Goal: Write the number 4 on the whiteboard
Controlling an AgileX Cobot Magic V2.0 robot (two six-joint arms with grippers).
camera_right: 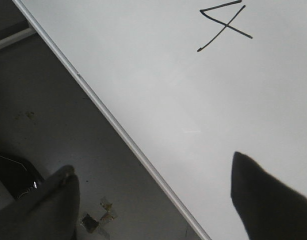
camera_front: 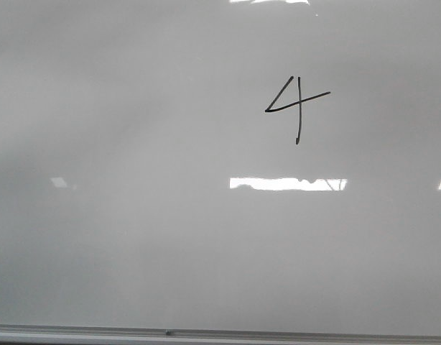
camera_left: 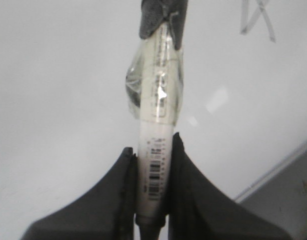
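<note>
Number 4 (camera_front: 296, 108) sitting complete on whiteboard (camera_front: 134, 237). Left pincer (camera_left: 152, 165) clamping marker (camera_left: 154, 115) upright, tip lifted clear of board. Right pincer (camera_right: 153, 195) idling, spread wide.

We see the whiteboard (camera_front: 134, 215) evenly lit from overhead, with bright glare streaks (camera_front: 287, 183) across its glossy face and a dimmer lower left. The left wrist view is soft and blurred throughout; the right wrist view is sharper, its dark floor (camera_right: 48, 110) underexposed.
</note>
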